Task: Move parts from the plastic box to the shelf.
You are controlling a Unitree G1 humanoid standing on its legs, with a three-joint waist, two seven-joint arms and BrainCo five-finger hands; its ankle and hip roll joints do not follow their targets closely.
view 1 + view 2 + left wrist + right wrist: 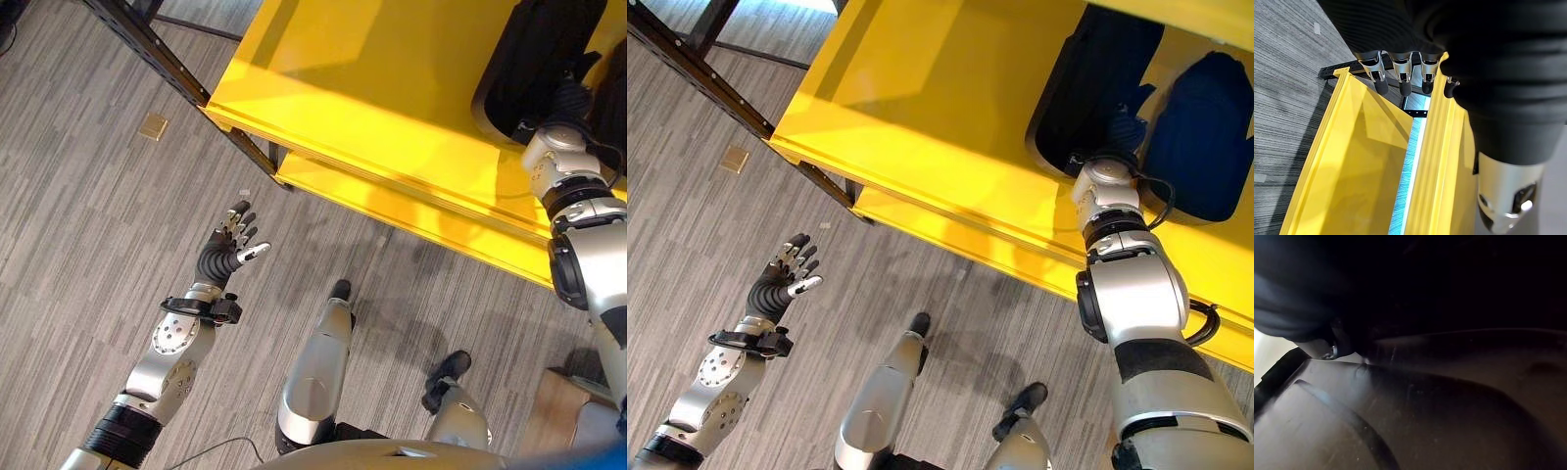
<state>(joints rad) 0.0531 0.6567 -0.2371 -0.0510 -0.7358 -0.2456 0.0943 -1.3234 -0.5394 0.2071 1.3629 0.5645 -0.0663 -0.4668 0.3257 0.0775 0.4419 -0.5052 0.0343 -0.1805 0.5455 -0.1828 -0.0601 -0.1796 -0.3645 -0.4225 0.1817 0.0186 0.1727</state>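
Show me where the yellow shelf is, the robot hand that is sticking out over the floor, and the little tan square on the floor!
yellow shelf [392,88], left eye view, on its bare top board.
left robot hand [227,257], left eye view, on its dark ribbed back.
tan square [153,125], left eye view, on its middle.

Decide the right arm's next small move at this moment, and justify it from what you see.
Probably draw the right arm back out, slowly. Its right hand sits deep against a black part on the yellow shelf, so whether anything is held cannot be told. The left hand hangs open over the floor.
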